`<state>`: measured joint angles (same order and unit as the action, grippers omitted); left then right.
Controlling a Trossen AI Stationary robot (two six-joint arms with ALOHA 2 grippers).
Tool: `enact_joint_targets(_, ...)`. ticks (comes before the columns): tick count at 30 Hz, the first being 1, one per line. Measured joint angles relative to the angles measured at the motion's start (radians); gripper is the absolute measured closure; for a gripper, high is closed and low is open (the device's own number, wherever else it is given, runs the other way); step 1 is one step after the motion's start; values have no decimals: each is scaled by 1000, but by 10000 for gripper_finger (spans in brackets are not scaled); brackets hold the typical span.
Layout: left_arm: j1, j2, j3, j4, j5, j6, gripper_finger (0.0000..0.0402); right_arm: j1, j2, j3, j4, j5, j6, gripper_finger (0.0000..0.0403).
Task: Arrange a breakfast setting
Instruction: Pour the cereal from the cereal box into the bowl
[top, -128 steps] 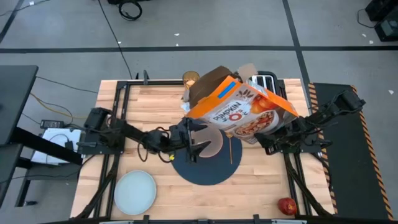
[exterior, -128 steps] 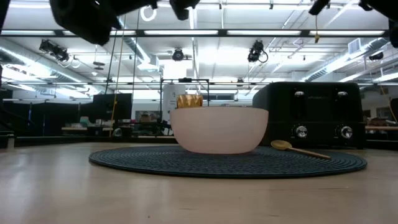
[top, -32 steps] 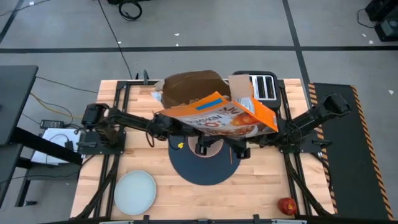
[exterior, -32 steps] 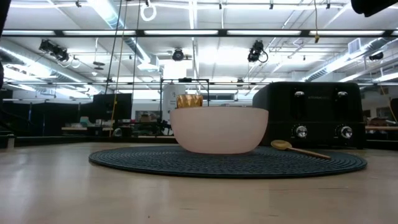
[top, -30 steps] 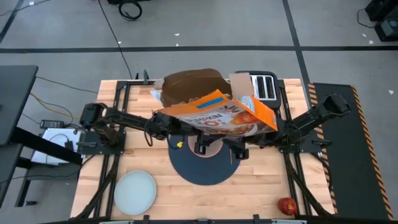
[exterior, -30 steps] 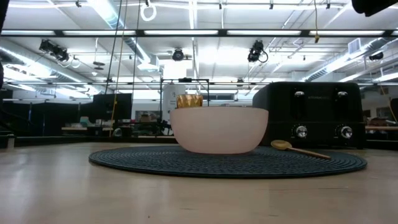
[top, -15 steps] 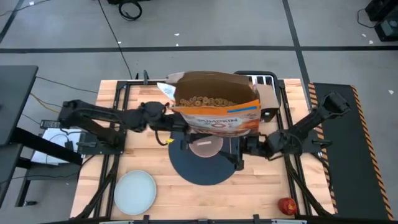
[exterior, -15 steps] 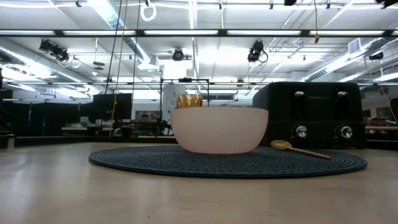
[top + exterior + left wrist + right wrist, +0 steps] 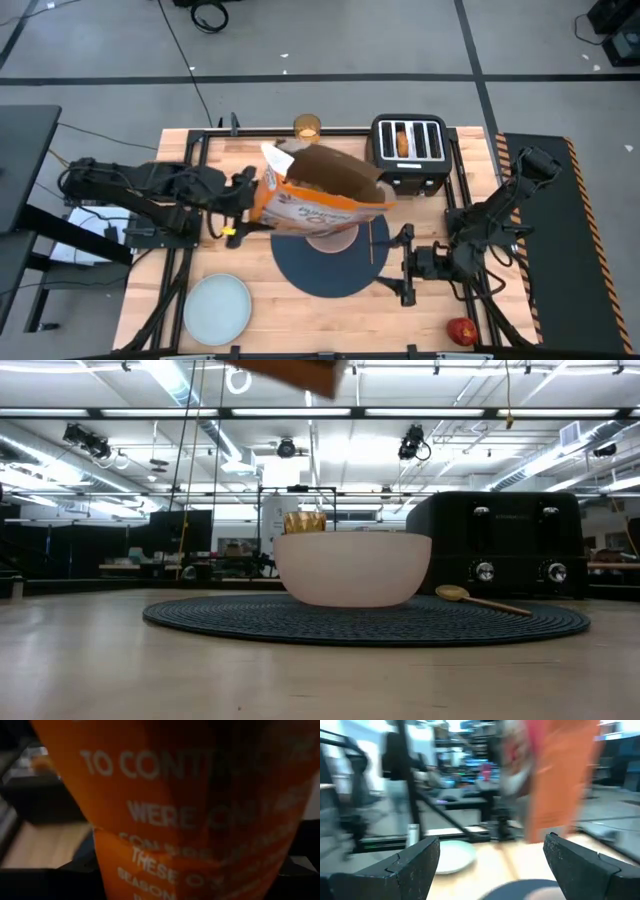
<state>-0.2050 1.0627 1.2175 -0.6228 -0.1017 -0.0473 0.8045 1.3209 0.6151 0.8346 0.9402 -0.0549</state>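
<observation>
Looks like the cereal step: the left gripper (image 9: 243, 203), fingers clenched on the cereal box (image 9: 318, 198), holds it above the bowl (image 9: 352, 568) mid-tabletop, while the right gripper (image 9: 404, 265) waits released at 4 o'clock; next it probably needs parking clear of the mat (image 9: 310, 272).

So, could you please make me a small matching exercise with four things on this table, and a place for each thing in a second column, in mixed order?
Things:
1. apple
2. plate
3. juice glass
4. spoon

Places:
a. far edge of the table, left of the toaster
b. near left corner
c. near right corner
d. on the round mat, right of the bowl

Pairs: 1-c, 2-b, 3-a, 4-d
</observation>
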Motion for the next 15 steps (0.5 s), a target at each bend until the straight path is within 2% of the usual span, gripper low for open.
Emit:
enact_joint_targets(3, -46, -14, 0, -122, -22, -73, 123, 2, 0, 0, 3, 97, -27, 44)
enact_joint_targets(7, -107, -10, 0, -289, -35, -167, 123, -14, 0, 0, 11, 147, -37, 44)
enact_joint_targets(15, -168, -10, 0, -439, -109, -264, 123, -47, 0, 0, 17, 152, -12, 44)
